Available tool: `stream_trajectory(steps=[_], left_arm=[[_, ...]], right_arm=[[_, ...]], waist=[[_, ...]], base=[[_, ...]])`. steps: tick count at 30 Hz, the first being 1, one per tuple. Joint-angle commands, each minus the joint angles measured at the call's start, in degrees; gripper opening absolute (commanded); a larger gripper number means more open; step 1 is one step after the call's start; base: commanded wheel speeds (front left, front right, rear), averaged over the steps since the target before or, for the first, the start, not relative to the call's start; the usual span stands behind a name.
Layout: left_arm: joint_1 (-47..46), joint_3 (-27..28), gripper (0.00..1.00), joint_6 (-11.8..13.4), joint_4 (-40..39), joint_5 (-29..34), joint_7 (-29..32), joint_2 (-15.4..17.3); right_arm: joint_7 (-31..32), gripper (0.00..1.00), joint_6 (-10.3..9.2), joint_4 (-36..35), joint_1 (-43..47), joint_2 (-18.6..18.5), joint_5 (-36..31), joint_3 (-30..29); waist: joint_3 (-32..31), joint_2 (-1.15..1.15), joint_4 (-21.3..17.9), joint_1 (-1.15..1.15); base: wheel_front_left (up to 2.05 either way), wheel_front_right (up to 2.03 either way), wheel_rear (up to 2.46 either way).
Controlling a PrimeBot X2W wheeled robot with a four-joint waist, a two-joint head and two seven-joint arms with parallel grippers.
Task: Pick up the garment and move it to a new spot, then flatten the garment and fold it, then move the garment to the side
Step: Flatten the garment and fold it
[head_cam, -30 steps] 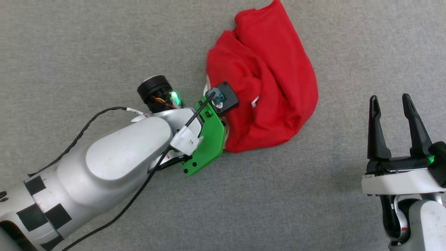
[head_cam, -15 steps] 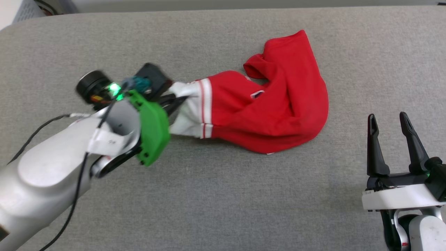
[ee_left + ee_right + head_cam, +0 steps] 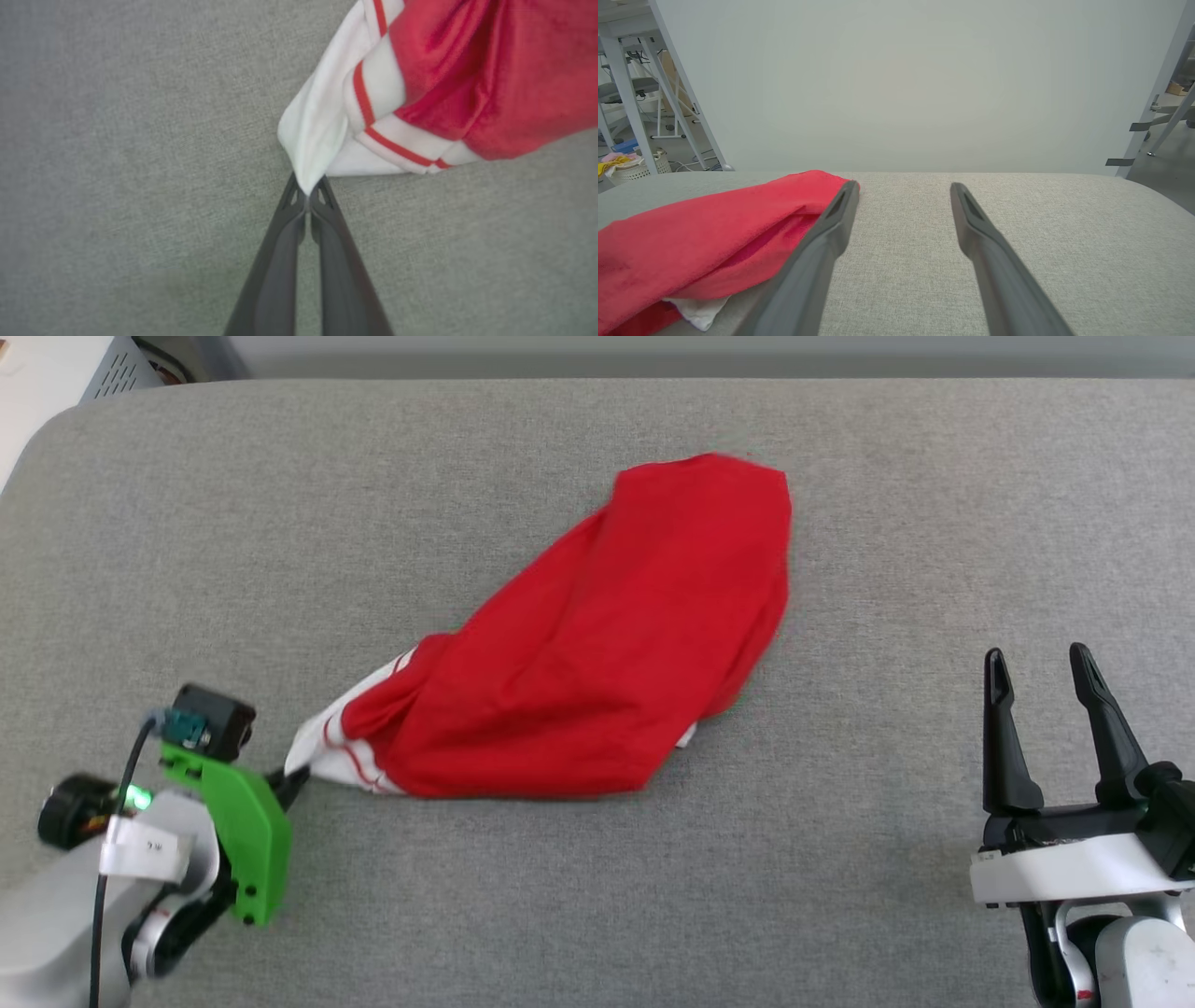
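The red jersey-style T-shirt garment (image 3: 597,653), with white sleeves trimmed in red stripes, lay in a loose, bunched heap about the middle of the grey cloth-covered table (image 3: 579,915). Its plain red side was up, and it was drawn out toward the table's near left corner. At that corner the left gripper (image 3: 307,195) was clenched on the very tip of one white sleeve (image 3: 317,121), its two dark fingers pressed together with only a small peak of cloth between them. By the table's near right edge the right gripper (image 3: 1038,661) stood released, jaws wide, holding nothing and well apart from the cloth.

The chief risk, as I judged it, lay in that thin pinch. So little fabric was caught that a quick pull toward the table's left edge could slide the sleeve out of the fingers and leave the shirt short of its new spot. The table's woven cover would add drag on the heap and raise that load. The held sleeve was also close to the table's near left corner, so further travel might carry cloth over the edge. Last, the shirt was doubled over itself. Set down so, it would need much spreading, and the idle right gripper would have to find a hem hidden under the folds.
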Motion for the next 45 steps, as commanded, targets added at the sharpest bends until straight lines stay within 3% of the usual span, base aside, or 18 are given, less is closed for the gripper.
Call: stream_trajectory(steps=[1,7,8,9,14,20,27,30,37,38,45], left_arm=[[2.0,-0.2,0.00,0.2,1.1,-0.9,-0.4,-0.4],[6.2,-0.6,0.00,-0.5,6.2,-3.2,-3.5,-4.3],[6.4,-0.2,0.44,-0.1,6.8,-3.2,-4.8,-5.0],[6.5,0.2,1.00,0.5,7.5,-2.9,-6.6,-5.7],[6.8,2.0,1.00,4.4,8.3,0.1,-15.5,-8.2],[8.2,6.9,1.00,12.0,5.2,5.7,-20.5,-9.9],[16.3,21.9,1.00,21.8,-8.2,20.9,-20.6,-14.6],[20.0,27.0,1.00,24.3,-12.6,26.6,-20.6,-17.0],[26.7,38.2,1.00,22.7,-16.7,39.0,-20.6,-25.6],[29.4,44.4,1.00,19.9,-18.2,45.1,-20.6,-32.1],[30.6,50.3,1.00,14.3,-18.5,50.5,-20.6,-39.2]], right_arm=[[-0.3,1.00,-0.04,0.3,0.8,-0.1,-0.6,-0.1],[-0.3,1.00,-0.04,0.8,1.6,-0.1,-0.9,-0.7],[-0.3,1.00,-0.04,0.9,1.7,-0.1,-1.0,-0.8],[-0.3,1.00,-0.04,0.8,1.8,-0.1,-1.1,-1.1],[-0.3,1.00,-0.04,-0.2,1.8,-0.1,-1.9,-2.4],[-0.3,1.00,-0.04,-2.9,-0.8,-0.1,-4.9,-3.6],[-0.3,1.00,-0.04,-5.6,-9.7,-5.5,-5.8,-1.5],[-0.3,1.00,-0.04,-4.4,-14.3,-9.0,-5.1,1.1],[1.8,1.00,-0.04,7.7,-26.6,-18.7,-0.1,12.6],[15.8,1.00,-0.04,15.3,-37.1,-26.2,7.8,25.1],[40.4,1.00,-0.04,18.6,-49.0,-34.8,23.3,41.4]], waist=[[-0.1,0.00,-0.1,0.00],[-1.5,0.00,0.2,0.00],[-1.8,0.00,0.3,0.00],[-2.2,0.00,0.5,0.00],[-4.6,0.00,1.4,0.00],[-6.3,0.00,2.8,0.00],[-5.2,0.00,5.2,0.00],[-4.3,0.00,6.3,0.00],[-1.4,0.00,9.3,0.00],[1.0,0.00,11.7,0.00],[4.9,0.00,14.5,0.00]], base=[[0.00,0.00,0.00],[0.00,0.00,0.00],[0.00,0.00,0.00],[0.00,0.00,0.00],[0.00,0.00,0.00],[0.00,0.00,0.00],[0.00,0.00,0.00],[0.00,0.00,0.00],[0.00,0.00,0.00],[0.00,0.00,0.00],[0.00,0.00,0.00]])
